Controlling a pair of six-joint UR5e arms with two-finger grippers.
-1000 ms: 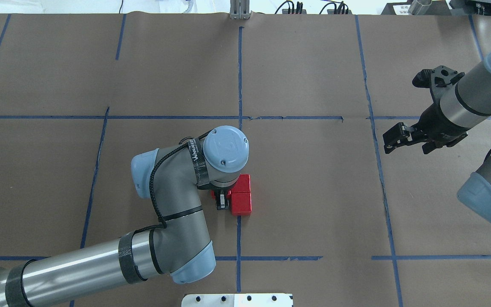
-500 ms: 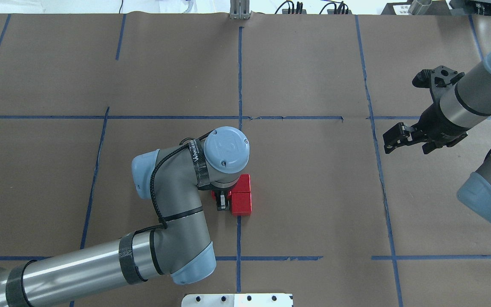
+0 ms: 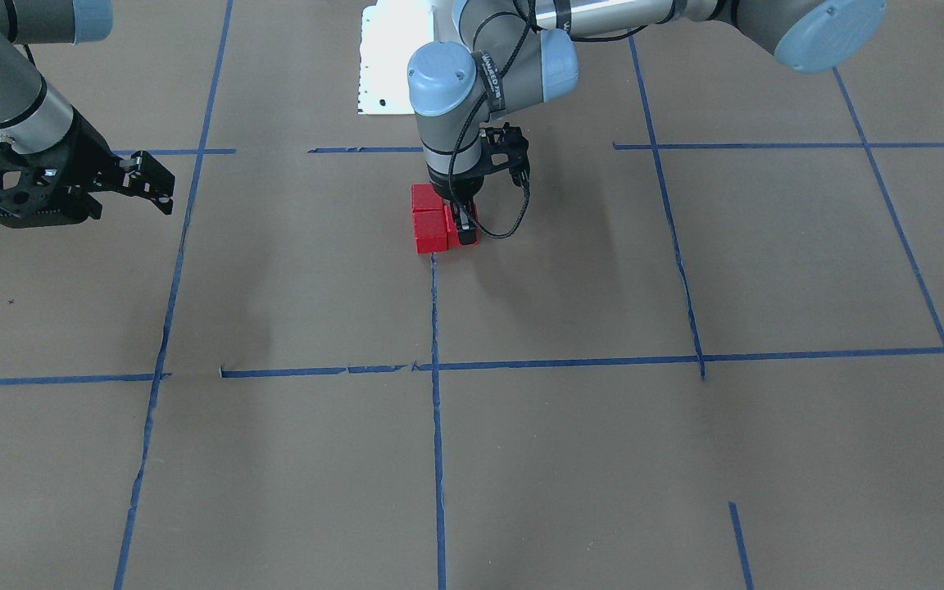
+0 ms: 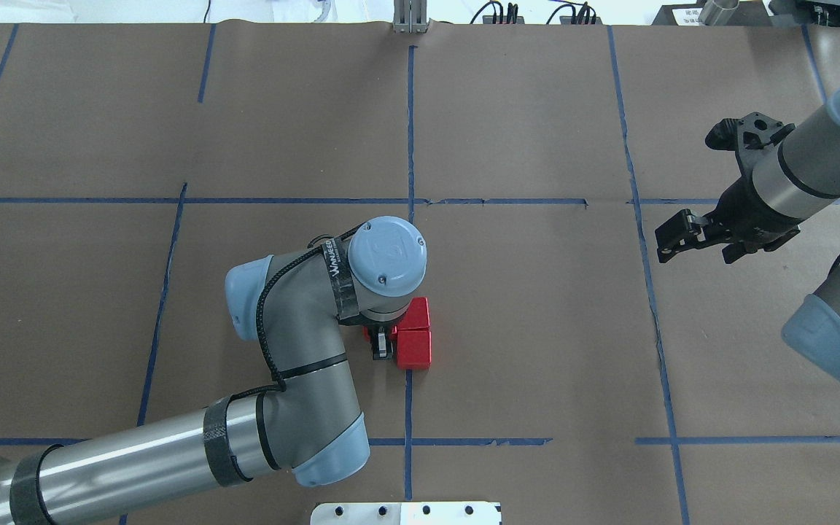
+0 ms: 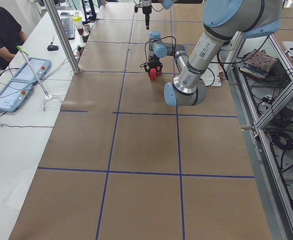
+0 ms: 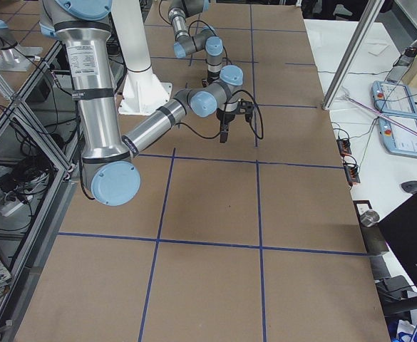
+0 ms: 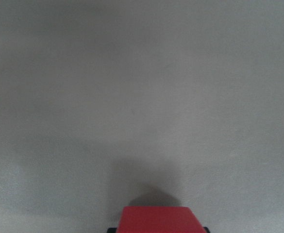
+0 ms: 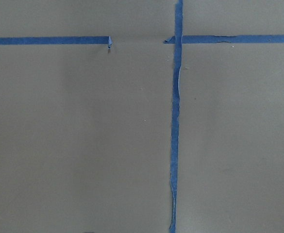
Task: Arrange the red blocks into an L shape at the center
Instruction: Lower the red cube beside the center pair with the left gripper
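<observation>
Two red blocks [image 4: 414, 332] lie touching in a column on the brown paper at the center, beside the vertical blue tape line [image 4: 408, 397]. A third red block [image 3: 470, 235] sits against their side, down on the paper. My left gripper [image 4: 380, 343] points straight down and is shut on it. In the left wrist view this block [image 7: 158, 220] fills the bottom edge between the jaws. The three blocks [image 3: 439, 220] make an L in the front-facing view. My right gripper [image 4: 671, 237] hovers far to the right, open and holding nothing.
Blue tape lines divide the brown paper into squares. A white base plate [image 4: 405, 512] lies at the near table edge. In the left side view a person [image 5: 3, 30] sits at a side table with tablets. Cables and metal posts line the far edge.
</observation>
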